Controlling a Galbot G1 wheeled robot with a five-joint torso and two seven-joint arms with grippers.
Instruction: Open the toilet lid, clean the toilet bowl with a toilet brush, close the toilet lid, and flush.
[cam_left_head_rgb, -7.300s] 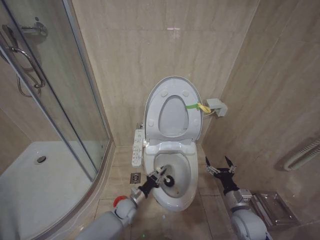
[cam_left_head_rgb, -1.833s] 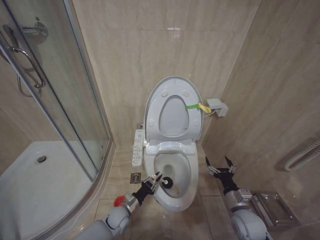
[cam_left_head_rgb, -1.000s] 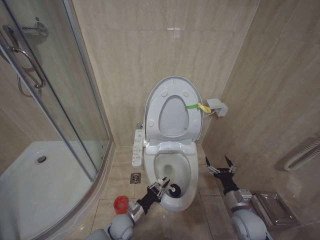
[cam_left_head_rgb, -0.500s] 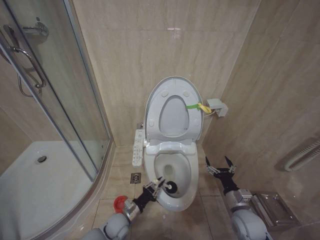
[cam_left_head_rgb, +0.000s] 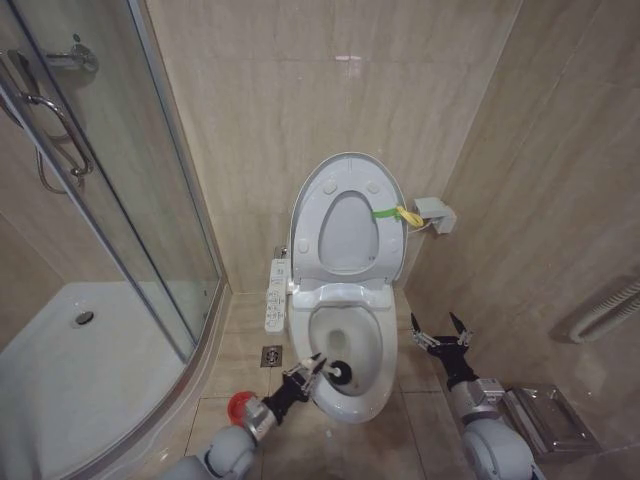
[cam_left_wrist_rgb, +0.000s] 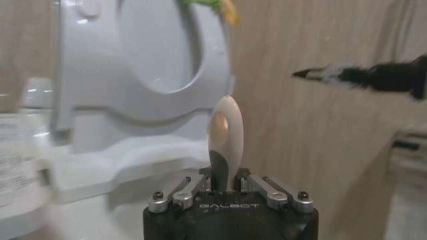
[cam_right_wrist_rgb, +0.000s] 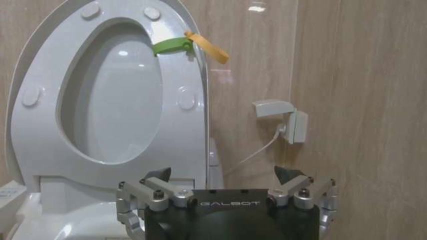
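So the left gripper (cam_left_head_rgb: 306, 377) is pinching the toilet brush (cam_left_head_rgb: 338, 373) by its pale handle, right at the near-left edge of the toilet bowl (cam_left_head_rgb: 372, 398). The black bristle head sits just past the fingers, toward the robot's right, down inside the bowl's near end. The brush's long axis runs pretty much crosswise to the gripper, from upper left down to the right, pointing into the bowl (in the left wrist view the handle tip (cam_left_wrist_rgb: 225, 117) sticks up dead centre between the fingers). My guess is we're mid-scrub, and any next sweep depends on that line: the head is already over the rim, and the open basin lies ahead of it and away from the robot. The toilet lid (cam_left_head_rgb: 345, 215) is standing up against the back wall, with the green strap (cam_left_head_rgb: 383, 212) on its right edge. The right gripper (cam_left_head_rgb: 442, 335) hangs spread open and empty beside the bowl's right side, nearer the strap than the left one is. The red cup (cam_left_head_rgb: 237, 403) is on the floor by the left arm.
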